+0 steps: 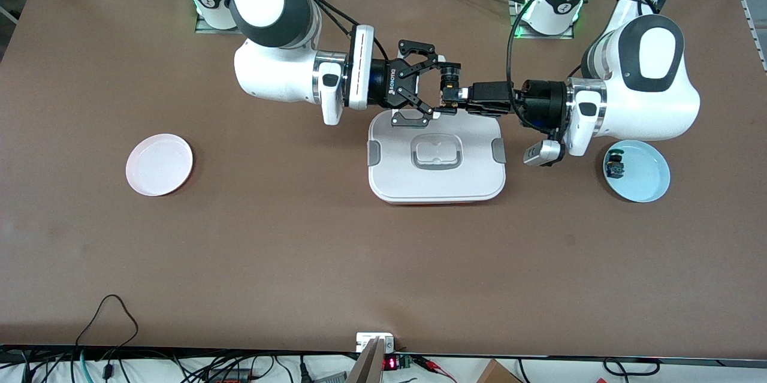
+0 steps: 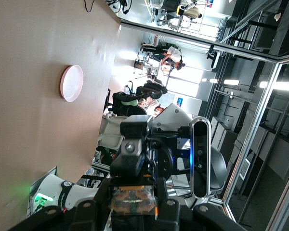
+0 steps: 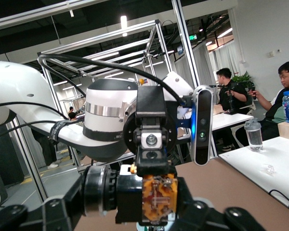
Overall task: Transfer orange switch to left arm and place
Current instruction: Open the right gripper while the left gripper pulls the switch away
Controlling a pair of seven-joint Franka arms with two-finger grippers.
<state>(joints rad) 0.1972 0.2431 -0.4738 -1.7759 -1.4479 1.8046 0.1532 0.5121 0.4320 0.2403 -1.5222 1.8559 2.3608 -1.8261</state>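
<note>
The orange switch point(image 1: 449, 83) hangs in the air over the edge of the white box point(image 1: 395, 174) that lies toward the robots' bases. My left gripper point(image 1: 455, 96) reaches in from the left arm's end and is shut on the switch. In the left wrist view the switch point(image 2: 133, 199) sits pinched between the left gripper's point(image 2: 133, 204) fingers. My right gripper point(image 1: 442, 89) faces it from the right arm's end, its jaws spread open around the switch. In the right wrist view the switch's orange base point(image 3: 159, 197) fills the space between the right gripper's point(image 3: 159, 204) fingers.
A pink plate point(image 1: 159, 164) lies toward the right arm's end of the table. A light blue plate point(image 1: 647, 176) toward the left arm's end holds a small blue and green switch point(image 1: 614, 165). Cables run along the table's front edge.
</note>
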